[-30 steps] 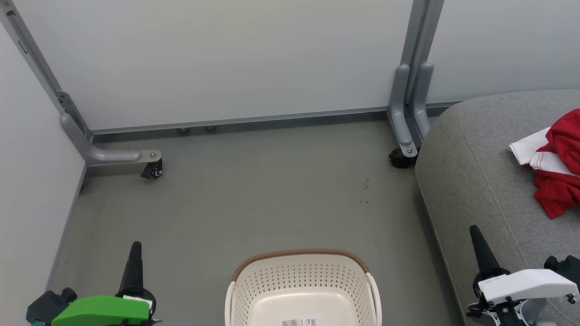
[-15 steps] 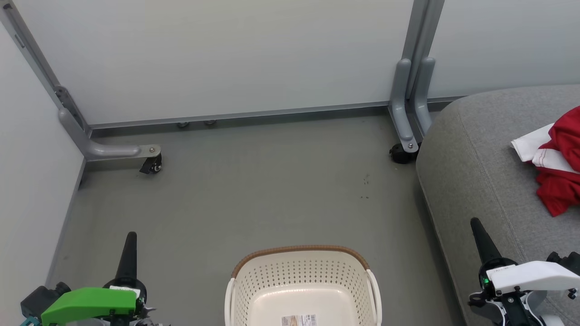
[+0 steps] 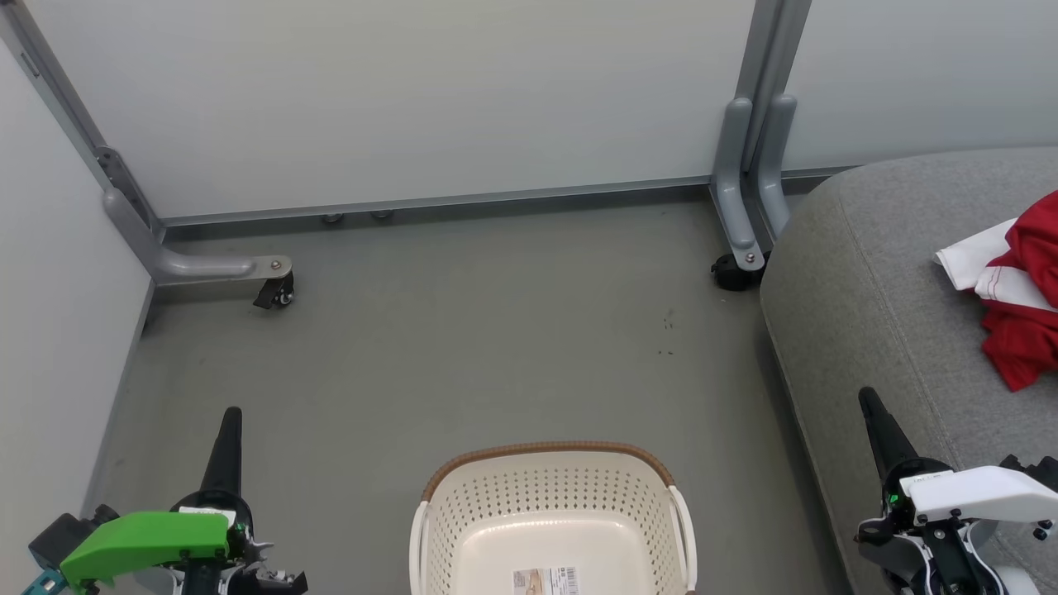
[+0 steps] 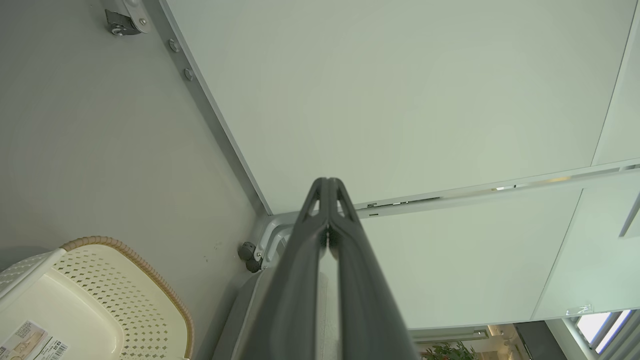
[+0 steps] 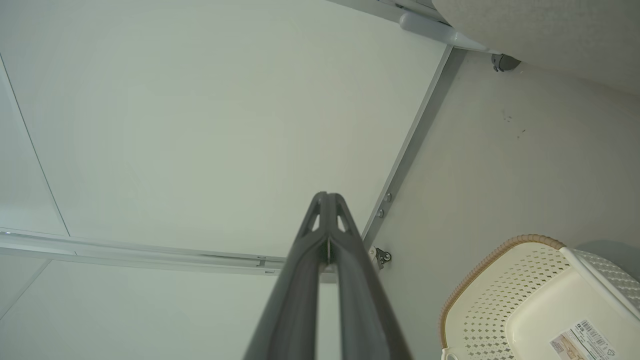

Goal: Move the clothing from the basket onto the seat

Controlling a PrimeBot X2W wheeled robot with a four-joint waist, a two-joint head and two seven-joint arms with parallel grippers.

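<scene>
My left gripper (image 3: 229, 426) is sitting fully closed at lower left in the head view, both dark fingers pressed into one spike and gripping nothing. The left wrist view is showing the same: the fingers (image 4: 295, 290) are meeting at the tips, with a thin pale slit lower down. It's hanging over the grey floor (image 3: 463, 330), left of the basket (image 3: 545, 453) and apart from it.

My right gripper (image 3: 869, 402) is also sitting closed at lower right, with nothing pinched. Its tip is overlapping the left side of the seat (image 3: 868, 273) in the head view. I can't tell whether it's touching the cushion or hanging over it. The right wrist view is showing its fingers pressed together too.

The basket is standing on the floor at bottom centre, between the two grippers, with its brown rim facing the partition. Its cream bottom is showing, and a barcode sticker (image 3: 545, 580) is lying on it. Both wrist cameras are picking up its perforated wall off to one side.

The clothing (image 3: 1021, 347) is lying on the seat at the right edge of the head view. It's crumpled red fabric with a white piece sticking out to the left, and part of it is running out of frame. It's well apart from the basket and from the right gripper.

The seat is sitting to the right of the basket. Its far corner is ending just beside a grey partition foot with a black caster (image 3: 727, 273). Pale partition panels (image 3: 413, 99) are closing off the back and the left side.
</scene>
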